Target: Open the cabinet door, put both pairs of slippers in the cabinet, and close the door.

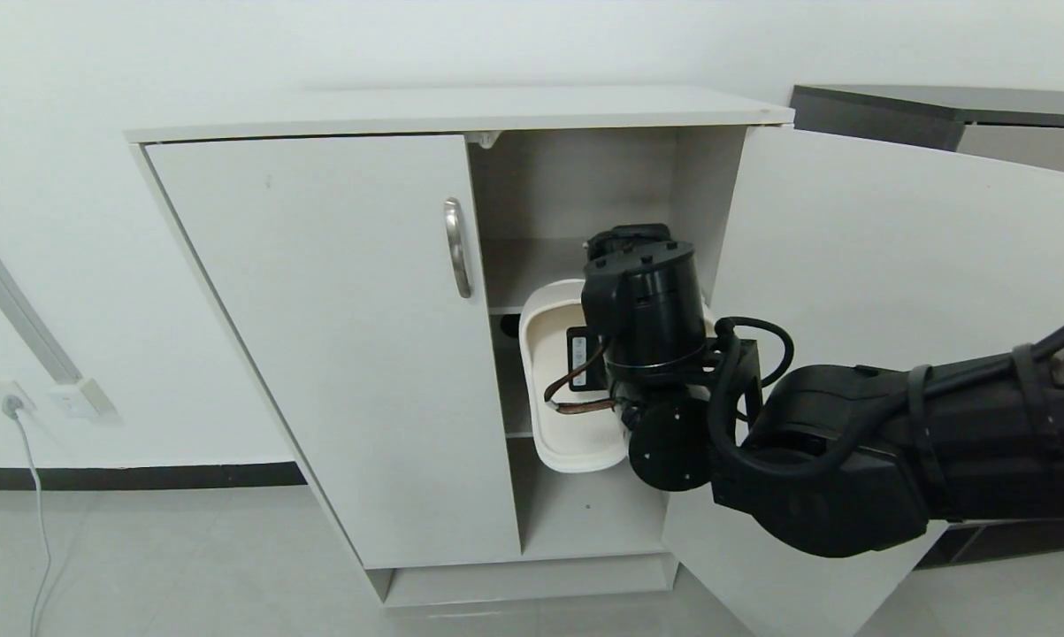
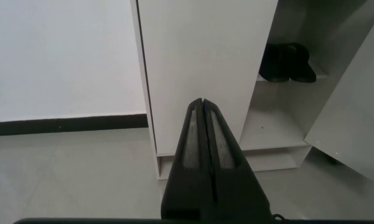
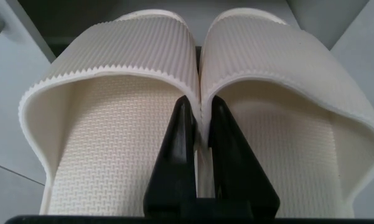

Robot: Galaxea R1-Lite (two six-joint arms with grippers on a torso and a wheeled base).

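The cabinet [image 1: 461, 111] stood with its right door [image 1: 894, 265] swung wide and its left door [image 1: 319, 336] closed. The pair of white slippers [image 1: 567, 425] hung at the front of the cabinet's open half, soles side by side. They were level with the gap between its two shelves and just beside the edge of the closed door. A pair of dark slippers [image 2: 289, 62] already sat on a shelf inside the cabinet, above its floor. The right hand [image 3: 198, 118] was clenched on the white pair, pinching their two inner walls together between its fingers. The left hand [image 2: 202, 106] was clenched on nothing, low in front of the cabinet's closed half.

The thin pinch looked the weak point. A knock against a shelf edge or the closed door could twist one slipper loose. Setting them too shallow could leave the heels overhanging and block the door from closing.
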